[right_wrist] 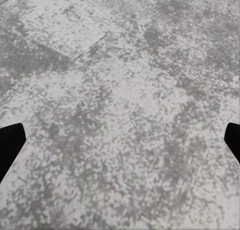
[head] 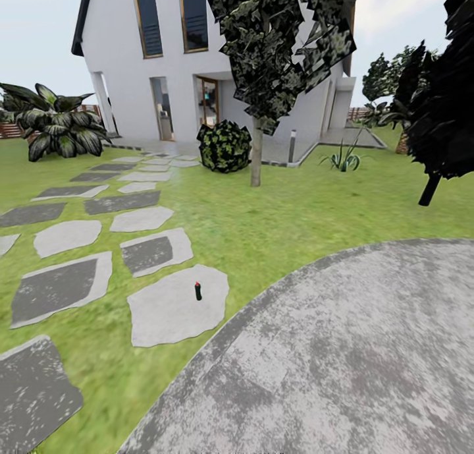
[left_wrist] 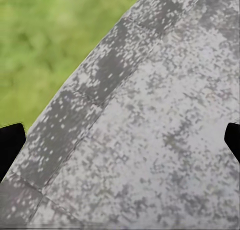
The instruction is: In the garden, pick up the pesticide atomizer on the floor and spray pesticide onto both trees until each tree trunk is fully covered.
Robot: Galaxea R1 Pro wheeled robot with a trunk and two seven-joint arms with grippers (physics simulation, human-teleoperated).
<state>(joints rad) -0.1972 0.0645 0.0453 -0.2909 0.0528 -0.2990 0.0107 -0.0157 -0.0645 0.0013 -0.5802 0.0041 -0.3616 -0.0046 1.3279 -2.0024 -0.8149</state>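
Observation:
The pesticide atomizer (head: 197,290), a small dark bottle with a red top, stands upright on a pale stone slab of the floor (head: 168,312) left of centre in the head view. Farther back on the lawn rises a tree with a ragged dark green crown (head: 283,39) and a grey-brown tree trunk (head: 256,156). My left gripper (left_wrist: 120,140) is open over the rim of the grey paved circle beside grass, with nothing between its black fingertips (left_wrist: 10,147). My right gripper (right_wrist: 120,145) is open above grey paving, also holding nothing.
The large paved circle (head: 342,362) fills the near right. Stepping slabs (head: 66,236) lead to the white house (head: 164,58). A round bush (head: 224,146), a lamp post (head: 291,145), a broad-leaved plant (head: 56,128) and a black-leaved thin-stemmed tree (head: 441,111) stand around the lawn.

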